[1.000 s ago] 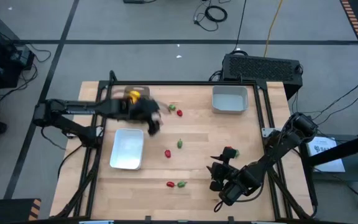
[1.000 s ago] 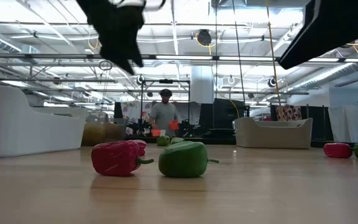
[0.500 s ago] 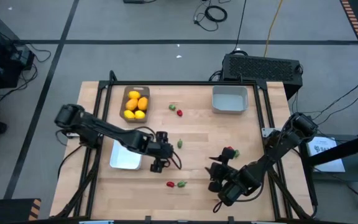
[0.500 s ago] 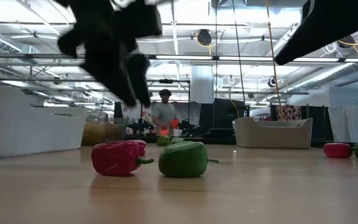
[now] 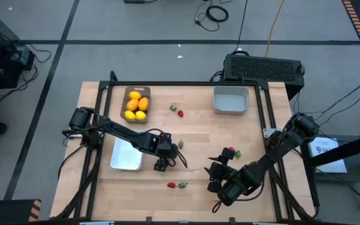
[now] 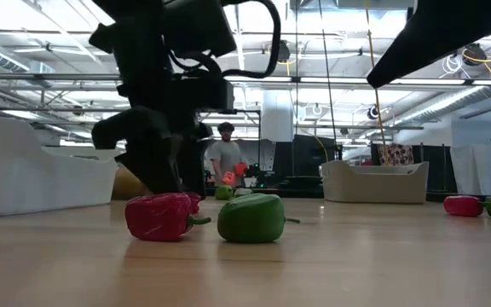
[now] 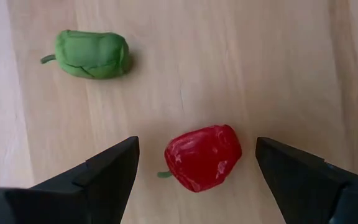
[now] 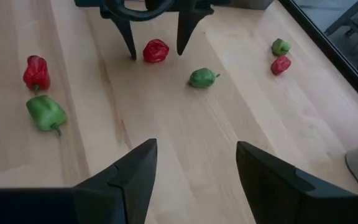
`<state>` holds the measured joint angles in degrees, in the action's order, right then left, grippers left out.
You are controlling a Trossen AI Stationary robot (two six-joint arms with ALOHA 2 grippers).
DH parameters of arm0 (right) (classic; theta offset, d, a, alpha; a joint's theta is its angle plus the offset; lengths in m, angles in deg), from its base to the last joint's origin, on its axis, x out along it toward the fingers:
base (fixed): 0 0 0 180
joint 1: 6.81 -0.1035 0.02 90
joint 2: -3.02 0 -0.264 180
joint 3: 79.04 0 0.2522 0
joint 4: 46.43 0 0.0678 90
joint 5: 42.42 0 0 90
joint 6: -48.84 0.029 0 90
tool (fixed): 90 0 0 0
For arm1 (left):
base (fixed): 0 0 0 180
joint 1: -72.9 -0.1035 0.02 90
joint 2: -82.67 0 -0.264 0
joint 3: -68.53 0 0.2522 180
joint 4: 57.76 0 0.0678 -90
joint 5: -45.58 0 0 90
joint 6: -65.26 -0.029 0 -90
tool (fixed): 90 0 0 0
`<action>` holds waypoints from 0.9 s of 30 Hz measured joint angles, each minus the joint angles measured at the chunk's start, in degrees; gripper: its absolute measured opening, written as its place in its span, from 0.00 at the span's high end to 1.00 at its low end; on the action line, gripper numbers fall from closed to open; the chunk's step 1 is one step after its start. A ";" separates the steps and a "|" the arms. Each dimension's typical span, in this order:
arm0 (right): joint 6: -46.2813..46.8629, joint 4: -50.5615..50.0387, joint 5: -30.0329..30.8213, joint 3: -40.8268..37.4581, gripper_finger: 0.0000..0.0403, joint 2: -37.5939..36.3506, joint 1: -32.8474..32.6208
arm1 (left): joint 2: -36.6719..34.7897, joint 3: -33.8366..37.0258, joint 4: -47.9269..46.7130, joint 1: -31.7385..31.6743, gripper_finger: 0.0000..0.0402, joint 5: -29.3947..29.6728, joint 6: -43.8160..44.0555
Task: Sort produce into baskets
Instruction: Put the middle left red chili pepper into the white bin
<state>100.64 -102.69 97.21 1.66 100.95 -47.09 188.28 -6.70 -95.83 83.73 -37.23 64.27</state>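
Only the wrist views show it — a red pepper (image 7: 202,157) lies between the left gripper's (image 7: 196,163) spread fingers, untouched; the right gripper (image 8: 191,167) waits spread.

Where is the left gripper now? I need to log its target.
In the high view, the left gripper hovers mid-table, open around a red pepper, right of the white tray.

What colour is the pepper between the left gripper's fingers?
Red; the pepper shows best in the left wrist view.
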 joint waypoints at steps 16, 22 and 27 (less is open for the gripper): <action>-1.96 0.91 -0.10 0.00 0.48 3.93 1.66 | 0.06 0.00 -0.24 -1.44 0.41 -4.16 -0.84; -3.77 2.84 -0.13 0.00 0.48 3.93 1.65 | -0.05 0.00 -0.95 -1.44 0.55 -4.55 0.57; -14.54 13.42 -0.20 0.00 0.48 3.93 1.65 | -0.31 -1.26 -3.99 -1.44 0.61 -4.47 0.67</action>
<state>86.10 -89.27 97.01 1.66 104.88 -45.44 187.96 -7.96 -99.82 82.28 -41.70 64.94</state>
